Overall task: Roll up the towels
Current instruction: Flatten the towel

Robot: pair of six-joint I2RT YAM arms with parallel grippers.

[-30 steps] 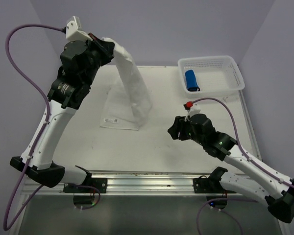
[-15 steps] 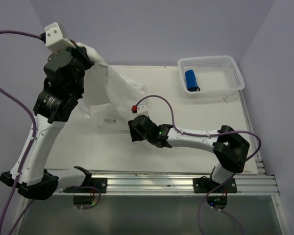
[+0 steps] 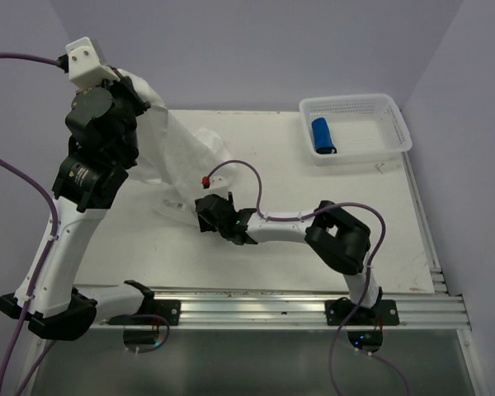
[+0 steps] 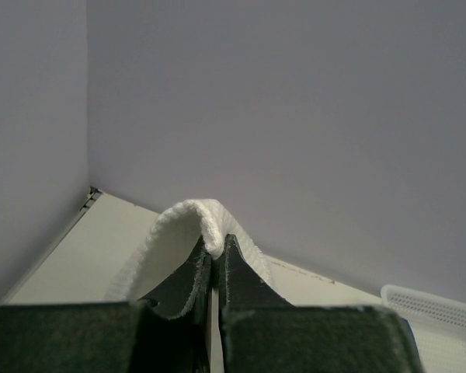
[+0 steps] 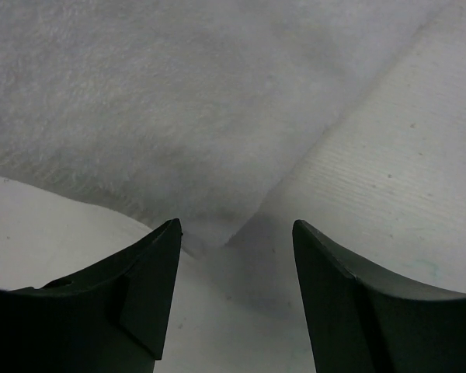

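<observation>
Left gripper (image 4: 215, 252) raised at table's 10 o'clock, jaws pinched shut on fold of white towel (image 3: 177, 144). Towel hangs from it, slanting down toward 4 o'clock, lower end resting on table (image 3: 313, 190). Right gripper (image 5: 237, 229) low near table centre, jaws apart, gripping nothing, towel's corner just ahead between them. Blue towel (image 3: 322, 135) rolled, inside basket (image 3: 400, 124) at 2 o'clock.

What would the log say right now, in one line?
left tool: shut on white towel, held high | right tool: open, at towel's lower corner | blue towel: rolled, in basket | white towel: not yet rolled
</observation>
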